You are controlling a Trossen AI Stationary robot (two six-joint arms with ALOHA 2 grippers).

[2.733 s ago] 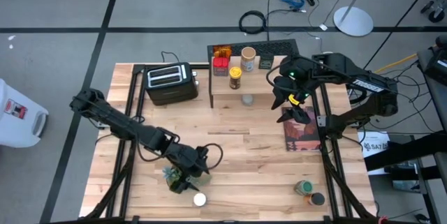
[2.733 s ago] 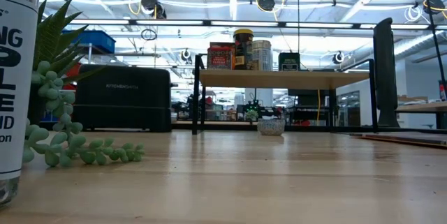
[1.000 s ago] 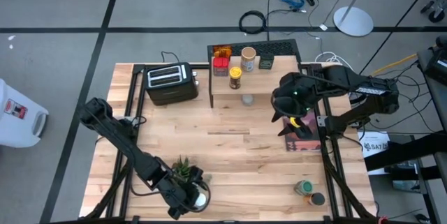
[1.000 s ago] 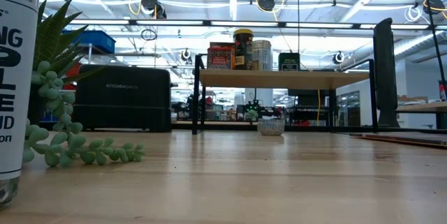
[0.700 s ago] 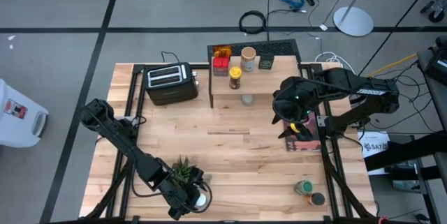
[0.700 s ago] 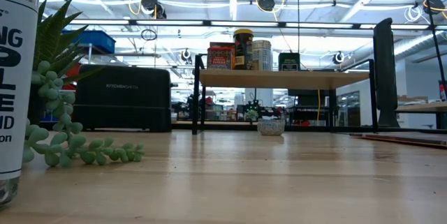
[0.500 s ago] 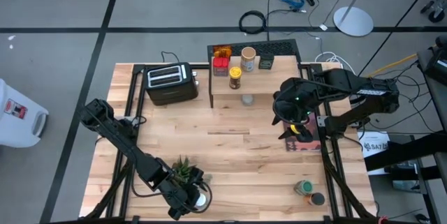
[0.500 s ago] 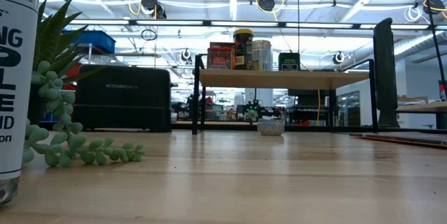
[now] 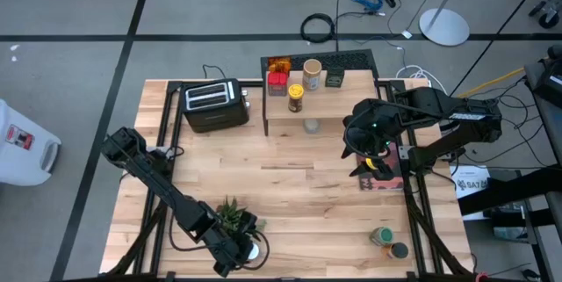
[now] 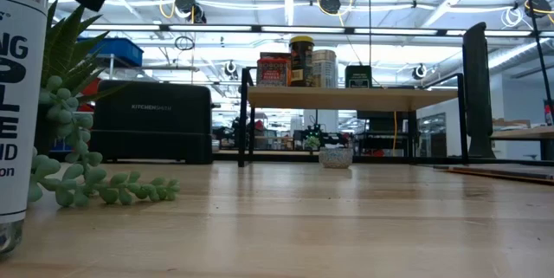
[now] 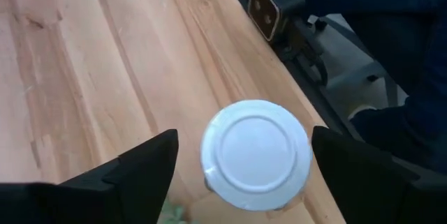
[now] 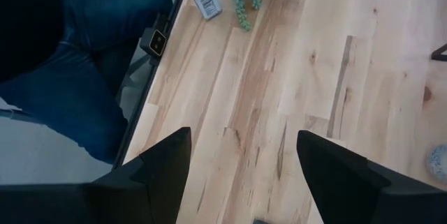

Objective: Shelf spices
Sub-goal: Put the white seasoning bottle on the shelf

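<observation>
Left pincer (image 9: 248, 251) sits at the near-left edge of the desk (image 9: 299, 185), spread wide right over the white-capped shaker (image 11: 255, 153), one finger on each side of the cap, not gripping it; whether they touch can't be told. The small green plant (image 9: 230, 214) is just behind the shaker. Black toaster (image 9: 215, 104) stands at the far left of the desk. Next over, the shelf (image 9: 316, 99) at the far middle carries an amber jar (image 9: 278, 62), red tin (image 9: 277, 81), yellow-lidded jar (image 9: 296, 97), tan-lidded jar (image 9: 312, 74) and dark square tin (image 9: 334, 78). In the low view a small jar (image 10: 336, 157) sits on the desk under the shelf. Right pincer (image 9: 367, 166) hangs above the right side of the desk over a dark book (image 9: 379, 175), fingers apart with nothing between them. Near the front right corner stands a green-capped bottle (image 9: 383, 236) with a dark round lid (image 9: 399, 250) beside it. A person's blue-jeaned legs (image 12: 63, 63) show beyond the near edge in the right wrist view.
</observation>
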